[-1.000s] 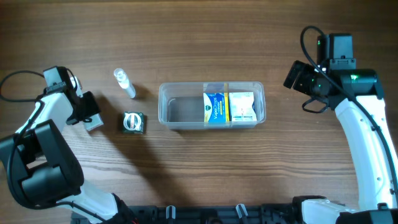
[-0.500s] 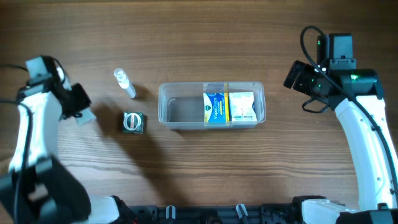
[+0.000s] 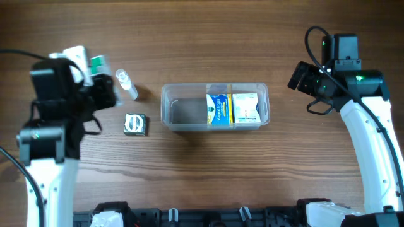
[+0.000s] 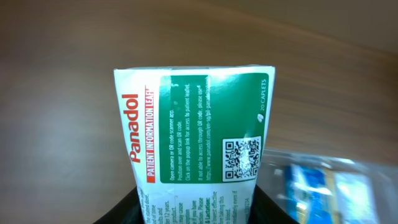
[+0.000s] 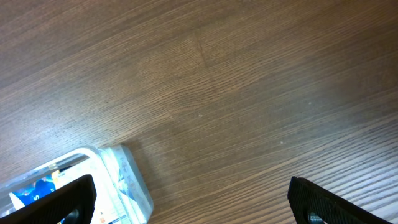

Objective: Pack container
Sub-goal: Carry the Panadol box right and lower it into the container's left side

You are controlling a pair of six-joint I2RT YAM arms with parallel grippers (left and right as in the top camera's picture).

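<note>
Overhead: the container (image 3: 166,108) is seen at the middle of the wooden table (image 3: 202,38), long side running left to right. Two small boxes are stood in its right half, a blue one (image 3: 218,109) and a white-and-yellow one (image 3: 246,108), side by side and touching. The left half is seen bare.

The left gripper (image 3: 95,79) is held up over the table's left side, well apart from the container. It is clamped on a white-and-green Panadol box (image 4: 193,134), gripped at the box's lower end, with the printed face turned to the wrist camera.

A small clear bottle (image 3: 126,84) is stood upright just beside the left gripper. A small dark square item (image 3: 135,123) is seen below it, near the container's left end; its kind cannot be told.

The right gripper (image 5: 186,202) is held near the container's right end, not touching it. Its fingers (image 5: 62,199) are spread wide apart, and nothing is held.
</note>
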